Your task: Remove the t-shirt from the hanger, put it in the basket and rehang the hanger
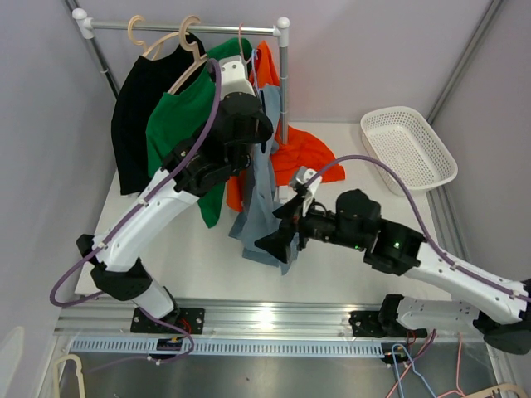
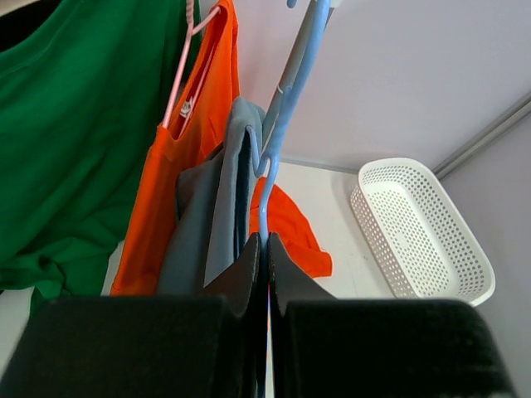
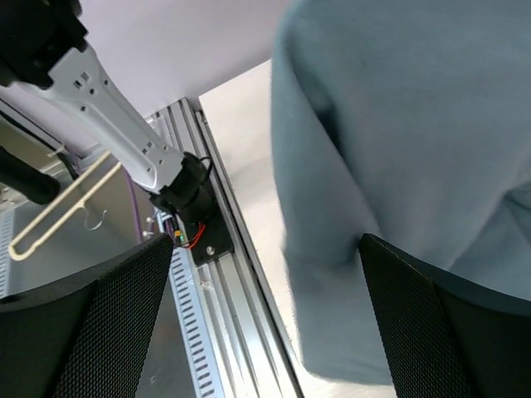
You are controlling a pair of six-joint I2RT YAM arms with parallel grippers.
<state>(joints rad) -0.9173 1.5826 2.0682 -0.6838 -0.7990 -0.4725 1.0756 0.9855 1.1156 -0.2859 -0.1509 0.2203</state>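
A grey-blue t-shirt (image 1: 264, 207) hangs on a thin blue hanger (image 2: 282, 124), its hem hanging above the table. My left gripper (image 1: 255, 124) is up by the shirt's collar; in the left wrist view it (image 2: 265, 242) is shut on the hanger's blue wire, with the shirt (image 2: 211, 224) draped just left of it. My right gripper (image 1: 282, 228) is open at the shirt's lower hem. In the right wrist view it (image 3: 265, 332) stands wide apart, with the shirt's cloth (image 3: 398, 149) hanging between the fingers and touching the right pad (image 3: 448, 332).
An orange t-shirt (image 1: 303, 153) on a pink hanger, a green t-shirt (image 1: 178, 116) and a black t-shirt (image 1: 133, 108) hang from the rack rail (image 1: 182, 26). A white basket (image 1: 408, 148) stands at the back right. The aluminium base rail (image 1: 265, 319) runs along the near edge.
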